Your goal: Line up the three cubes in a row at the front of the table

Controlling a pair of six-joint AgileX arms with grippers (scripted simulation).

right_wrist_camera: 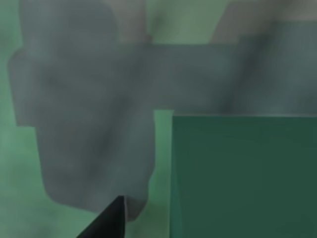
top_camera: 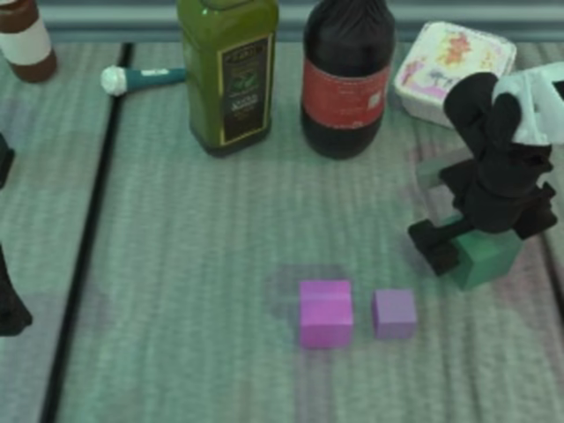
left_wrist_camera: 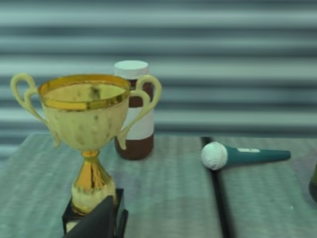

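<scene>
Three plain matte cubes on the ribbed plank table (top_camera: 194,264): green cube (top_camera: 485,256) between the right gripper (top_camera: 480,242) jaws, clenched on it; magenta cube (top_camera: 325,313) and lavender cube (top_camera: 394,314) nearby, apart; left gripper partly seen at the top view's left edge

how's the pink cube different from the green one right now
The magenta-pink cube is bright and stands free on the table, beside the lavender cube. The dark green cube is larger, sits farther to the table's right, and lies under the right gripper, which hides part of it. The pink cube's edges run square to the top view; the green one is turned. Both are plain solid-coloured blocks.
</scene>
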